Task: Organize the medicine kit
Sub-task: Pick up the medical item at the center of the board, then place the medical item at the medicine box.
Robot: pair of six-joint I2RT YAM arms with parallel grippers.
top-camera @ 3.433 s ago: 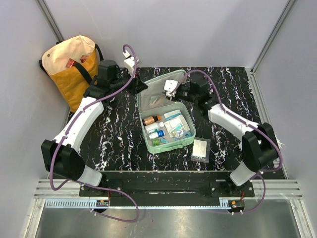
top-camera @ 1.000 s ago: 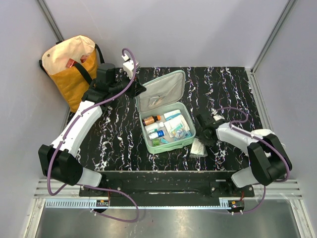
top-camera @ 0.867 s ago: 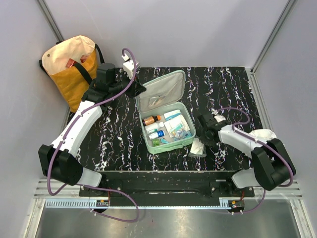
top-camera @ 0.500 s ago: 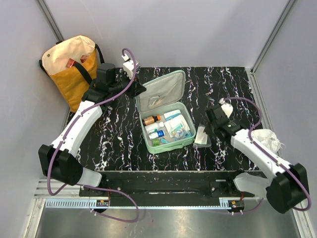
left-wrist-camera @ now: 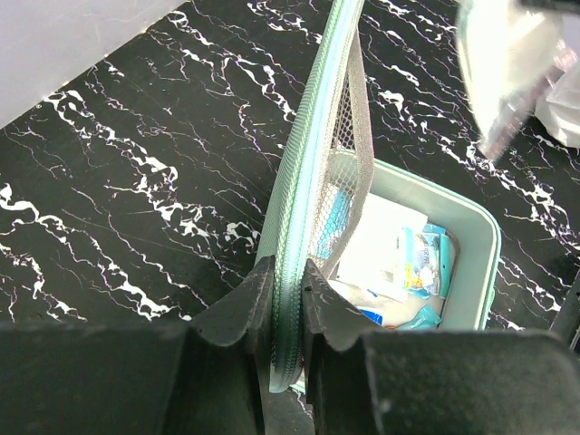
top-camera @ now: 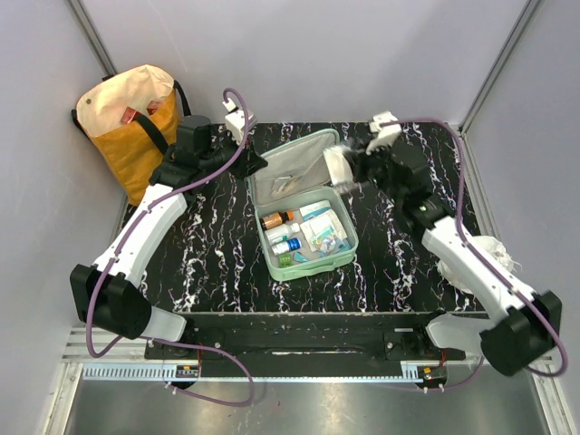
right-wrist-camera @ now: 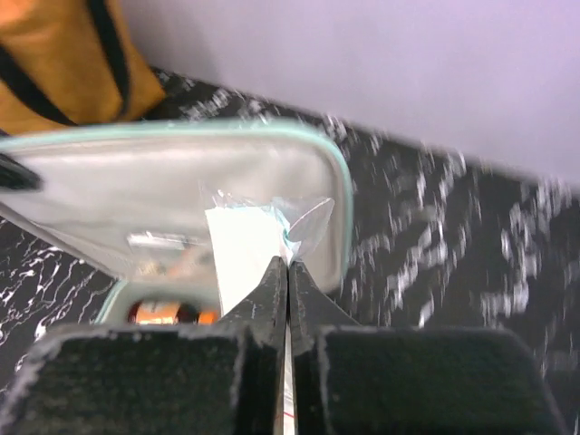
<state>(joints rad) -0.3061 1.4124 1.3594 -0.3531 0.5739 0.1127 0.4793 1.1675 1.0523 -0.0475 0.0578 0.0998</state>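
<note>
The mint-green medicine kit (top-camera: 337,260) lies open mid-table, lid (top-camera: 294,169) propped up, holding bottles and packets. My left gripper (top-camera: 256,161) is shut on the lid's zip edge (left-wrist-camera: 288,299) and holds it upright. My right gripper (top-camera: 349,169) is shut on a clear plastic packet with white contents (top-camera: 336,167), held in the air by the lid's right corner. In the right wrist view the packet (right-wrist-camera: 243,258) hangs in front of the lid's pale lining (right-wrist-camera: 163,195). It shows blurred at the top right of the left wrist view (left-wrist-camera: 512,68).
A yellow-and-cream tote bag (top-camera: 127,118) stands at the back left corner. A crumpled white plastic item (top-camera: 489,254) lies at the table's right edge. The black marbled table (top-camera: 408,263) is walled on three sides.
My right gripper took the clear packet from the table right of the kit, lifted it and carried it back and left to the lid's right corner. The left gripper has kept hold of the lid.
</note>
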